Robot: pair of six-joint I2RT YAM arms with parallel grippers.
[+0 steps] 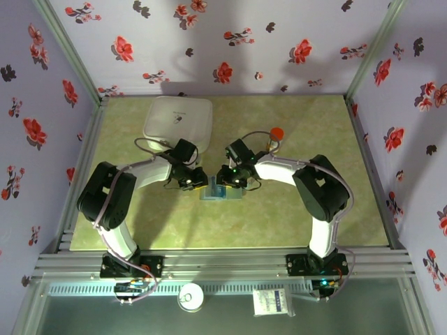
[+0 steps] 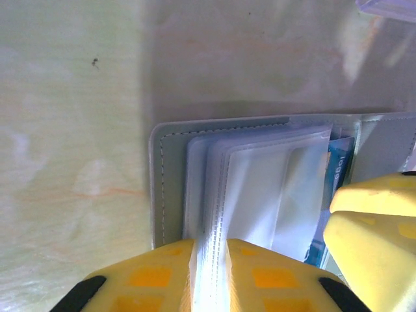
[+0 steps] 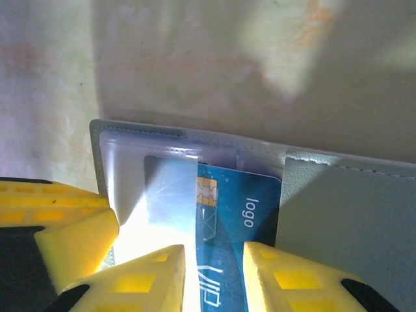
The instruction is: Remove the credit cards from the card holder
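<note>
From above, the card holder (image 1: 220, 195) lay in the middle of the green table (image 1: 293, 216), mostly hidden under the two grippers meeting over it. Only a small blue-grey bit showed. A white box (image 1: 178, 118) sat well behind it.

In its own wrist view, the left gripper (image 2: 211, 253) was partly open over the clear pockets (image 2: 260, 188) of the open holder. The pockets showed as a thin white strip between its yellow fingers.

The right gripper (image 3: 214, 260) had its fingers a little apart. The blue card (image 3: 240, 208) showed flat in the gap, half tucked in a shiny pocket. I could not tell if the fingers touched it. The word "logo" and a chip were clear, but the bottom of the card was cut off. In the left wrist view, just a thin strip of that card peeked out.
</note>
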